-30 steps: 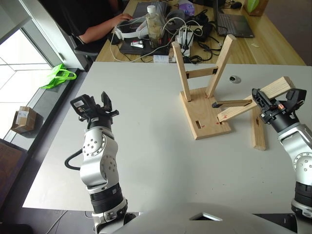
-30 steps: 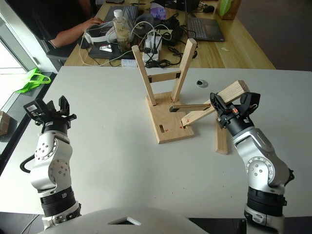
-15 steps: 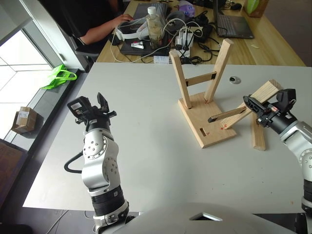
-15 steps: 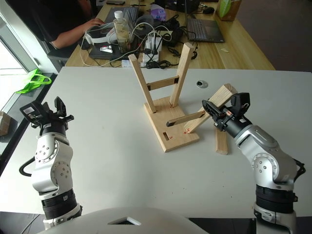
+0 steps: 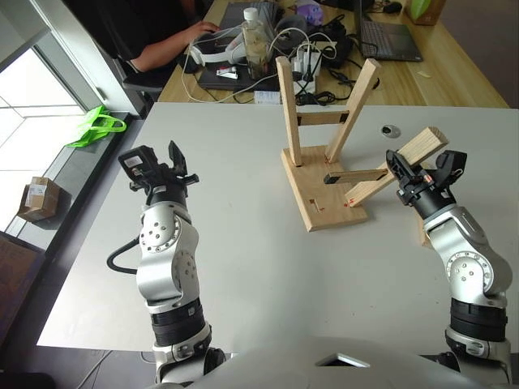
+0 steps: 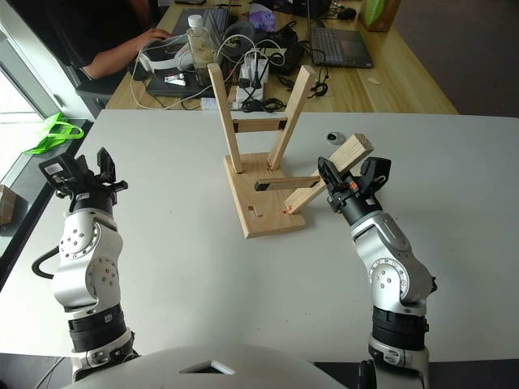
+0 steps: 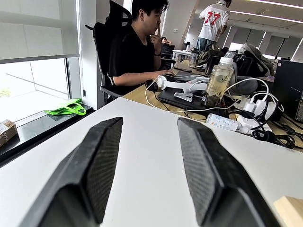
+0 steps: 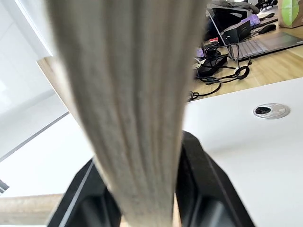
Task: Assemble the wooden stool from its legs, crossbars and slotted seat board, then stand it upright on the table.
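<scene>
Right eye view: right gripper (image 6: 350,180) clamps the slanted leg (image 6: 308,194), tip seemingly at seat board (image 6: 276,215) slot, so swing upright before pressing; left gripper (image 7: 147,170) wide, idle.

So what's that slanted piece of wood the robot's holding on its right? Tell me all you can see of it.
It is a stool leg, a squared bar of pale, bare-looking wood. It sits tilted: low end on the seat board near its right corner, by small red marks, high end up and out to the right. The right gripper is shut around its upper half. A thinner crossbar juts from its side out over the board, dark at the tip.
</scene>
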